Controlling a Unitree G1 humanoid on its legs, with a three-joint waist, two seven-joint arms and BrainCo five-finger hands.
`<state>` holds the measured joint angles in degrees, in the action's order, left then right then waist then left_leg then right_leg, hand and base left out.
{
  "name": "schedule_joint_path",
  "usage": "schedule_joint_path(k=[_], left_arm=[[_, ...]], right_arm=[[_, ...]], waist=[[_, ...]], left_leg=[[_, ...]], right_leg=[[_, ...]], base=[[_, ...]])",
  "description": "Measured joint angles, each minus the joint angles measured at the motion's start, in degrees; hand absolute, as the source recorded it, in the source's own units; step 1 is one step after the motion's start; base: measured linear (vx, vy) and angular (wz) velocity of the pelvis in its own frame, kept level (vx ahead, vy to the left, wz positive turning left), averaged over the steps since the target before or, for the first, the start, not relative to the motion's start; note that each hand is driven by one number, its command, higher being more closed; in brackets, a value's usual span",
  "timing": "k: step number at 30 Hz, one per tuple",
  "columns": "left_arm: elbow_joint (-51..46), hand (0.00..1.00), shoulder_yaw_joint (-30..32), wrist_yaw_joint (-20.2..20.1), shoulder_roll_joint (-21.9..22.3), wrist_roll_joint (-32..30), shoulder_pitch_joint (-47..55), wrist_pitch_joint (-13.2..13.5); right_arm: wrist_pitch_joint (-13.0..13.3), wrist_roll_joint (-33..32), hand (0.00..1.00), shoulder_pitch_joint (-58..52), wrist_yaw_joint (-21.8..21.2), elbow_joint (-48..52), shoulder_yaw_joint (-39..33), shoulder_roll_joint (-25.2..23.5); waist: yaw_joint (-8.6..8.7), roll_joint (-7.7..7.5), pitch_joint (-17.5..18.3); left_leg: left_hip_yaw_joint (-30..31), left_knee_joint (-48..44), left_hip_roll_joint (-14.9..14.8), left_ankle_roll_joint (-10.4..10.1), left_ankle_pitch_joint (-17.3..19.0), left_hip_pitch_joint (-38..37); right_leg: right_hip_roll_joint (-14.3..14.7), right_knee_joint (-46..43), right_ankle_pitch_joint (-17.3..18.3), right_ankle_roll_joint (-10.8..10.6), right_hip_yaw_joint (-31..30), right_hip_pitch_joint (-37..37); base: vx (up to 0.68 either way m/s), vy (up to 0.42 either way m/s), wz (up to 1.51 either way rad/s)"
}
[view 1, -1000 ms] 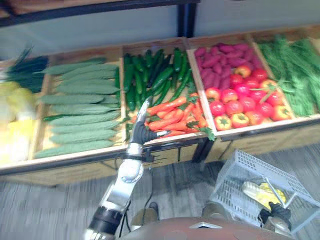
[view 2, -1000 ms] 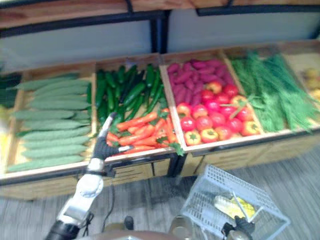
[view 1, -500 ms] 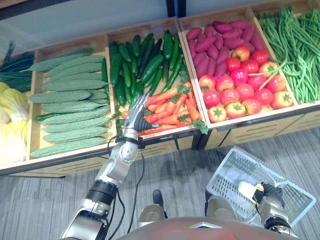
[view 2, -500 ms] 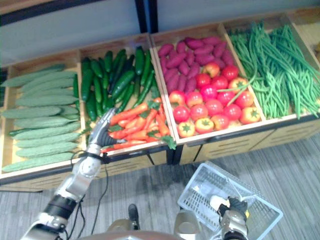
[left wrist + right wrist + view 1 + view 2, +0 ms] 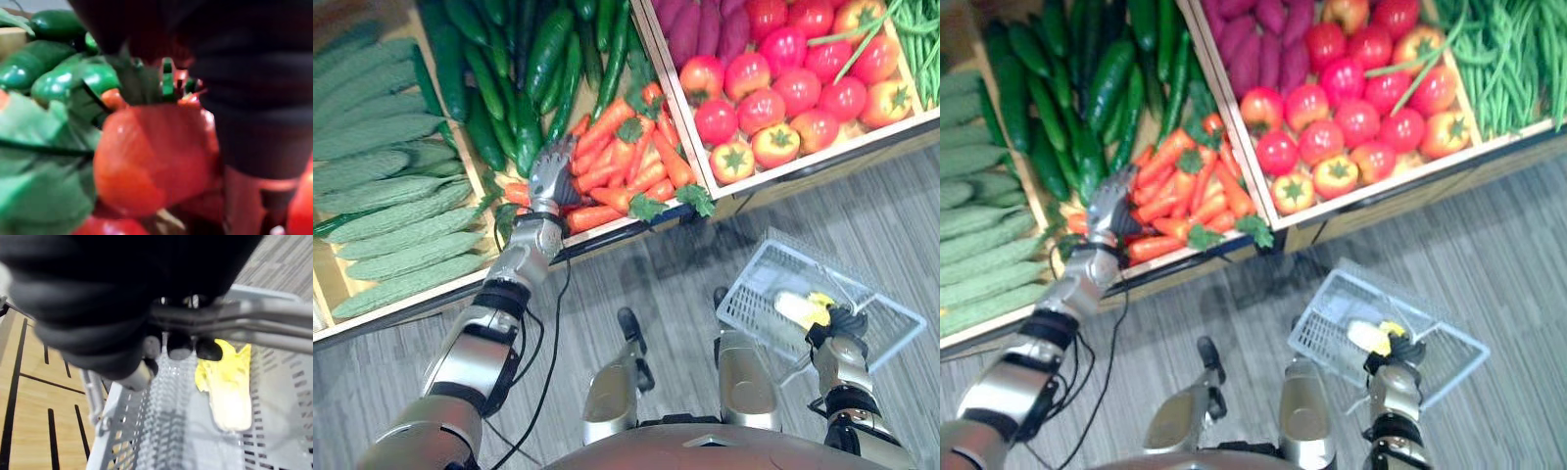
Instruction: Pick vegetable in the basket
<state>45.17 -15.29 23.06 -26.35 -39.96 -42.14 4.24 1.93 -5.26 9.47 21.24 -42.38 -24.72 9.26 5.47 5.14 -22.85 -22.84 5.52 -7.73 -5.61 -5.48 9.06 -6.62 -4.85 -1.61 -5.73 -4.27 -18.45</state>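
Observation:
Orange carrots (image 5: 626, 162) with green tops lie in the front of the middle wooden bin. My left hand (image 5: 551, 174) rests on the left end of that pile, open, its fingers laid straight over the carrots. The left wrist view has one carrot (image 5: 151, 156) very close under the hand's dark cover. At the lower right my right hand (image 5: 842, 323) is shut on the grey handle (image 5: 254, 325) of a white mesh basket (image 5: 744, 294) that hangs above the floor. A yellow and white napa cabbage lies in the basket.
Dark green cucumbers (image 5: 509, 78) lie behind the carrots, and pale green gourds (image 5: 382, 186) fill the bin to the left. Red and orange tomatoes (image 5: 783, 88), purple sweet potatoes (image 5: 690, 29) and green beans (image 5: 920, 49) lie to the right. Grey floor runs in front of the stand.
The camera has tipped down and moved closer to the stand. My left hand has settled lower onto the carrots. The basket stays in my right hand.

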Motion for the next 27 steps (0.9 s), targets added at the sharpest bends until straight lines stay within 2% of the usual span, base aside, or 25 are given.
schedule_joint_path(k=[4,7,10,12,17,20,25,27], left_arm=[[1.69,1.0,-0.12,0.32,0.26,-1.1,-4.03,-1.58],[2.07,1.0,-0.13,0.3,0.52,-2.57,-6.86,-1.69],[1.96,1.0,-3.04,-0.25,1.37,-6.26,-8.8,-1.48],[1.6,1.0,-4.92,-1.13,1.63,-6.47,-9.33,-1.36],[0.63,1.0,-8.84,-5.19,1.64,-6.92,-7.66,-0.74],[-5.21,1.0,-8.13,-5.7,0.37,-6.95,-3.62,-0.68],[-16.72,1.0,-3.26,-5.37,-5.37,-7.89,4.25,-1.07],[-20.7,1.0,-0.84,-5.12,-6.62,-8.56,6.98,-1.08]], right_arm=[[0.88,-0.05,1.0,0.12,0.39,1.3,1.92,-0.51],[0.96,-0.07,1.0,0.09,0.4,2.24,2.81,-0.49],[0.95,-0.09,1.0,0.07,0.39,2.72,3.11,-0.48],[0.93,-0.12,1.0,-0.34,0.34,2.74,2.99,-0.48],[0.74,-0.1,1.0,-2.48,-0.15,2.77,2.81,-1.39],[0.84,-0.12,1.0,-5.32,-0.96,2.6,2.27,-1.82],[0.84,-0.11,1.0,-7.32,-1.9,-1.06,0.55,-2.56],[0.82,-0.12,1.0,-9.41,-2.37,-2.08,0.27,-2.64]], waist=[[-0.25,-0.5,-0.51],[-0.35,-0.8,-1.13],[-0.77,-0.89,-1.19],[-1.44,-0.88,-1.18],[-1.56,-0.92,-1.0],[-1.69,-0.93,-0.82],[-1.97,-1.25,3.14],[-1.86,-1.16,6.31]], left_leg=[[-2.03,0.28,-0.05,-0.3,0.21,1.07],[-5.26,0.34,-0.54,-0.31,0.32,1.12],[-6.9,0.34,-0.41,0.09,-0.32,0.88],[-7.23,0.34,-0.37,0.38,-0.56,0.57],[-7.23,0.38,-0.46,0.42,-0.59,-2.39],[-5.94,0.14,-0.18,0.42,-0.58,-4.21],[-4.28,0.15,0.0,0.41,-0.56,-6.66],[-3.14,0.17,0.27,0.38,-0.52,-6.88]], right_leg=[[0.13,0.84,-1.19,-0.43,-1.71,-1.13],[-0.04,2.19,-2.11,-0.57,-2.0,-1.16],[-0.41,2.45,-2.57,-0.89,-2.41,-1.08],[-0.5,2.43,-2.58,-0.9,-2.39,-0.84],[-0.88,2.92,-2.11,-1.44,-0.71,3.54],[-1.4,2.9,-1.46,-1.75,0.93,6.14],[-1.6,3.08,-0.45,-1.47,2.63,9.67],[-1.6,3.13,0.16,-1.43,3.65,10.61]], base=[[-0.05,-0.003,-0.15],[-0.02,0.0,0.0],[0.03,0.012,-0.05],[0.06,0.006,-0.02],[0.06,0.008,0.15],[0.06,0.009,0.24],[0.04,0.002,0.18],[0.03,-0.01,0.21]])
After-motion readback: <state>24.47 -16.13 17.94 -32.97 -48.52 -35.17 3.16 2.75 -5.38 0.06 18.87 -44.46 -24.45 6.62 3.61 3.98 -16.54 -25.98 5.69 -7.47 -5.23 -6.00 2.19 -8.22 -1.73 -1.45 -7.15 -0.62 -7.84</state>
